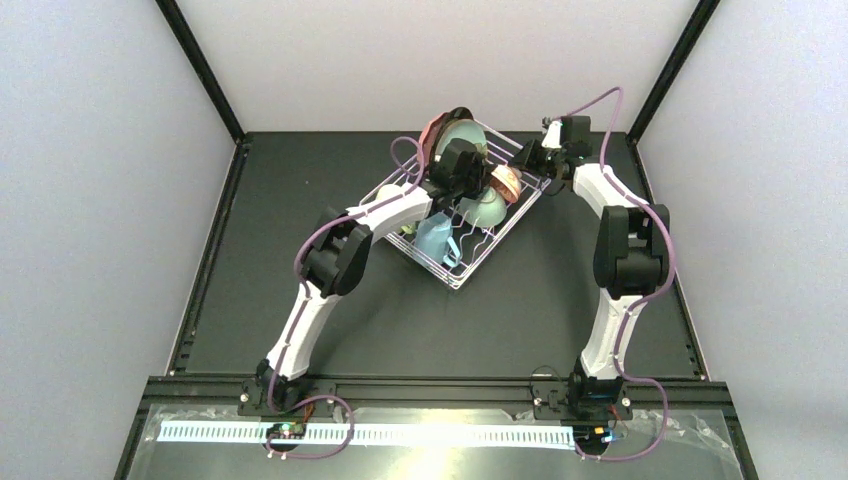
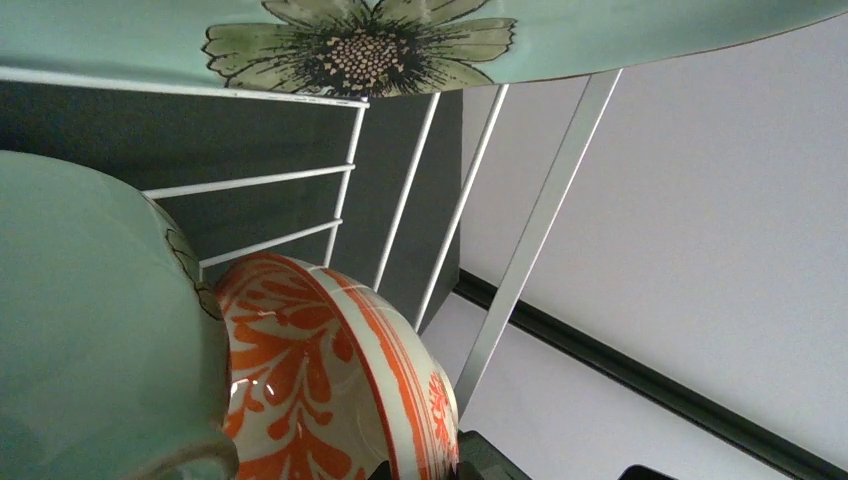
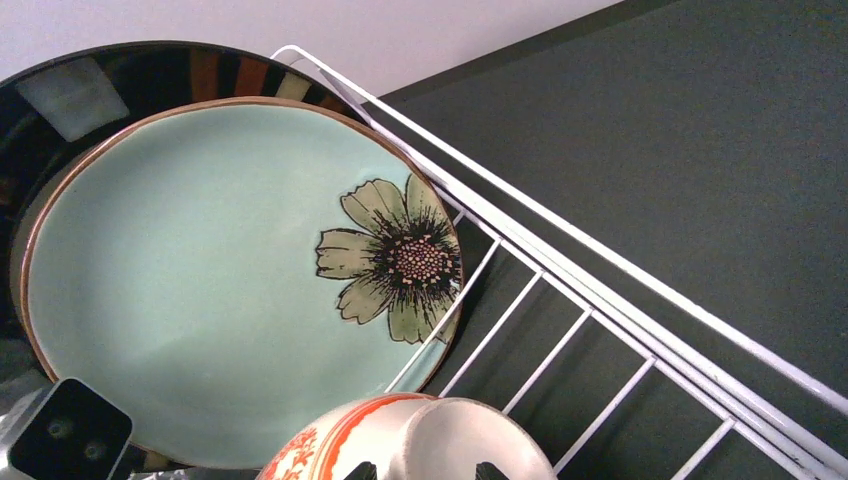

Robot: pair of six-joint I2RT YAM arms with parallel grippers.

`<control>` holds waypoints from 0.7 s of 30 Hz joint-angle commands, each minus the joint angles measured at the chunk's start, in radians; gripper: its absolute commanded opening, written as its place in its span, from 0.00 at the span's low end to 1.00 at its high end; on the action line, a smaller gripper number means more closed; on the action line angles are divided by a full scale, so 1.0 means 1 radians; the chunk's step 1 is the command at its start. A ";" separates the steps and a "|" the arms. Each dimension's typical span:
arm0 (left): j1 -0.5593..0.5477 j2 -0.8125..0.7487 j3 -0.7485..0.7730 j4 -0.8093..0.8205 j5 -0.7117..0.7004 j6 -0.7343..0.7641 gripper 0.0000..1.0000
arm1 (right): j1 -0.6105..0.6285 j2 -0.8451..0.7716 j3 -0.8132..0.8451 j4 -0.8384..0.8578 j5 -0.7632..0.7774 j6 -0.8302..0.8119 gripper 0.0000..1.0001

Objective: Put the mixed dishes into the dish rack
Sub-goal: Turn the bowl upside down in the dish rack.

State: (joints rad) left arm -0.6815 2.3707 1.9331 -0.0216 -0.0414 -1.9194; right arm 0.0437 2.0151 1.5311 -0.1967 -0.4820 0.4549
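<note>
The table [image 1: 450, 330] was a flat, dark, matte surface, closed in by plain pale walls [image 1: 100, 200] and black frame posts [image 1: 200, 65] at the far corners. The dish rack [image 1: 500, 241], a white wire basket, sat turned at an angle on the far half of the table, between the 2 arms.

At the rack's far end 3 plates stood on edge. The mint flowered plate [image 3: 200, 280] had a thin brown rim and 1 dark-outlined green flower. The dark-rimmed plate [image 3: 120, 70] stood just behind it, and the pink dotted plate [image 1: 433, 130] was farthest back. The glossy pale-green bowl [image 2: 90, 330] lay in the middle of the rack, touching the small orange-patterned bowl [image 2: 320, 390], which was cream with orange leaf scrolls and tipped onto its side. The light-blue mug [image 1: 436, 240] sat at the near end.

The left gripper [image 1: 470, 172] hung over the rack's middle, but I could not tell how its jaws stood. The right gripper [image 1: 535, 158] was at the rack's far right edge. Its 2 fingertips showed apart against the orange bowl, but whether they clamped it I could not tell.
</note>
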 commanded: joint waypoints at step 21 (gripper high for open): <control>0.040 -0.233 -0.149 -0.165 -0.024 0.111 0.29 | 0.040 0.006 -0.056 0.047 -0.024 0.034 0.55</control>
State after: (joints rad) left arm -0.6491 2.1807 1.8256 -0.1596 -0.0525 -1.8305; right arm 0.0715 2.0151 1.5009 -0.1604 -0.5045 0.4820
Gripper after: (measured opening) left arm 0.291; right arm 0.553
